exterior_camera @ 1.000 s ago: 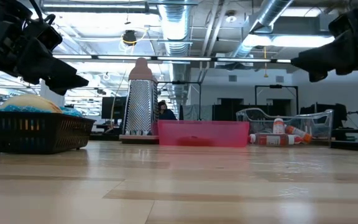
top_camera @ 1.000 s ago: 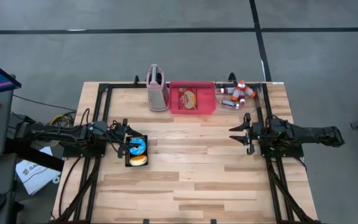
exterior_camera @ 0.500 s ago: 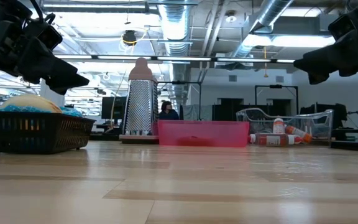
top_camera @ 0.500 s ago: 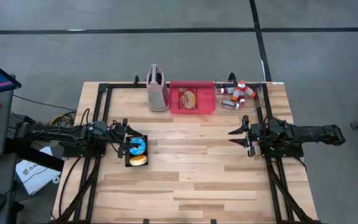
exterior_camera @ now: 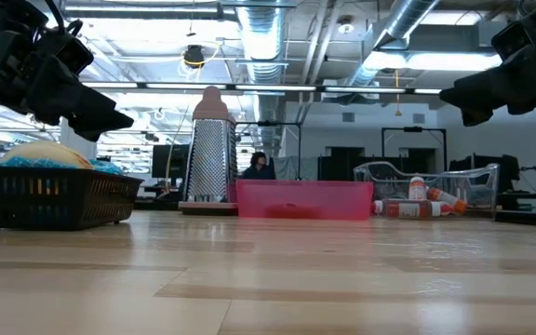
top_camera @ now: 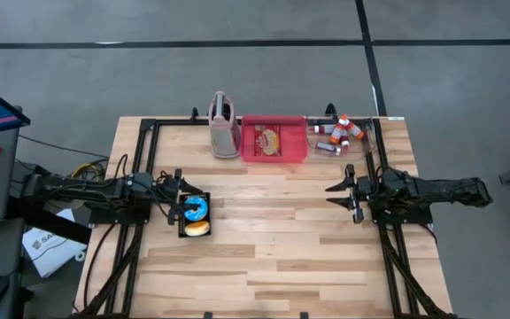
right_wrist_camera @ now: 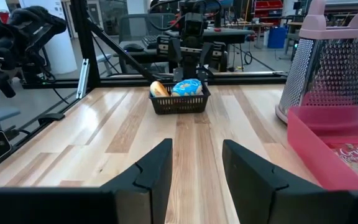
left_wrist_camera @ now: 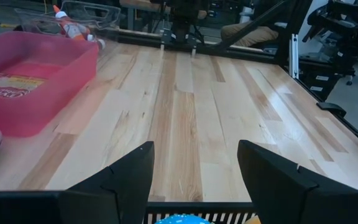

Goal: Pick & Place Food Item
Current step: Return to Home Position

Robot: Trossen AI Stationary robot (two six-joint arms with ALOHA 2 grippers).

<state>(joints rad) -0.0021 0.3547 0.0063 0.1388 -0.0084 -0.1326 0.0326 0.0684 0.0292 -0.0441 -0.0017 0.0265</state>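
Observation:
A black basket (top_camera: 195, 215) stands on the table's left part and holds a blue food item (top_camera: 197, 207) and a yellow-orange one (top_camera: 197, 229). My left gripper (top_camera: 176, 195) hovers just left of and above the basket (left_wrist_camera: 191, 217), open, with nothing between its fingers (left_wrist_camera: 124, 179). My right gripper (top_camera: 334, 193) hangs open above the table's right part, pointing level toward the basket (right_wrist_camera: 179, 99) far across from it. A pink tray (top_camera: 274, 140) at the far edge holds a printed food packet (top_camera: 267, 139).
A pink-topped metal grater (top_camera: 223, 126) stands left of the pink tray (right_wrist_camera: 328, 146). A clear bin with small bottles (top_camera: 339, 135) sits at the far right. Black frame rails (top_camera: 149, 142) run along both table sides. Bare wood (top_camera: 273, 230) lies between the two grippers.

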